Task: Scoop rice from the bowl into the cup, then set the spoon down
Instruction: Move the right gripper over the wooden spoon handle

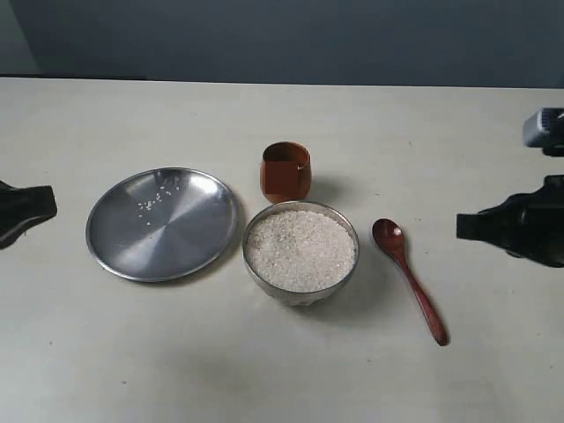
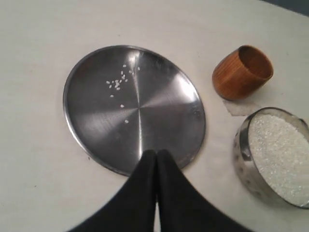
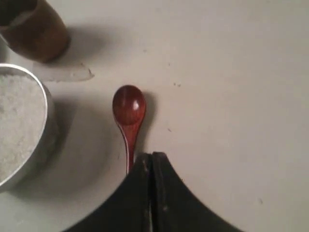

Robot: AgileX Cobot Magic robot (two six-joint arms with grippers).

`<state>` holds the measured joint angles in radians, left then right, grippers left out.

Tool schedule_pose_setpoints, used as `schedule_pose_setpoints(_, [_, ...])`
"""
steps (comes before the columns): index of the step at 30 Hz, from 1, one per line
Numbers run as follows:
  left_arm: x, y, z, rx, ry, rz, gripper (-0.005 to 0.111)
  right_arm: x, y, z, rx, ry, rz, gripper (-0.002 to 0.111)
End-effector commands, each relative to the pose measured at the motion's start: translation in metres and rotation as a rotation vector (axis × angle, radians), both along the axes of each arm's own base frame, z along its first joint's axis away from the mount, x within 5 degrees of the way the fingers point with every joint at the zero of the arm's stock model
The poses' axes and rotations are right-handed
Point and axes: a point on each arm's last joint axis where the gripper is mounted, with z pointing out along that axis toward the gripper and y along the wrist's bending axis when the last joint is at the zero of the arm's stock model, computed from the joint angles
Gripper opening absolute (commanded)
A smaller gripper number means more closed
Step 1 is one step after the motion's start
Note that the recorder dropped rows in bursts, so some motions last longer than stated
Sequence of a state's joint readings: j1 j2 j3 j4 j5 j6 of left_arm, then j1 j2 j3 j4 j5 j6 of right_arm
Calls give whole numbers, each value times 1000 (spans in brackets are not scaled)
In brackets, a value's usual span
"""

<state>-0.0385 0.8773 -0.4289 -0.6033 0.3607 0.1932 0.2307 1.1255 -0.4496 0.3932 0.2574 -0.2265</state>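
A steel bowl heaped with white rice stands mid-table. Just behind it is the reddish-brown cup. The wooden spoon lies flat on the table to the bowl's right, head toward the far side. My right gripper is shut and empty, hovering at the right, apart from the spoon; it hides the handle's end in the right wrist view. My left gripper is shut and empty at the left edge.
A flat steel plate with several stray rice grains lies left of the bowl. A strip of clear tape sticks to the table by the cup. The table's far edge meets a dark wall.
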Motion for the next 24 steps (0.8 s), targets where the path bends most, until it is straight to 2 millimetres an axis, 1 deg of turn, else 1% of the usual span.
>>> schedule_pose_setpoints(1, [9,-1,-9,39,44,-32,0,10,10,-20,-45,64,48,-1])
schedule_pose_setpoints(5, [13,-1,-15,50,80,-36,0,16,21,-41,-86,153,104,-1])
schedule_pose_setpoints(9, [17,0,-23,74,119,-48,0,18,29,-55,-122,203,148,-1])
schedule_pose_setpoints(13, [21,1,-32,125,160,-84,0,21,29,-63,-130,218,140,-1])
schedule_pose_setpoints(18, [26,1,-41,136,201,-93,0,22,29,-66,-134,215,138,0])
schedule_pose_setpoints(20, [27,1,-42,133,204,-90,0,22,29,-66,-134,215,138,5])
schedule_pose_setpoints(24, [27,1,-42,134,202,-89,0,22,29,-66,-133,217,137,29])
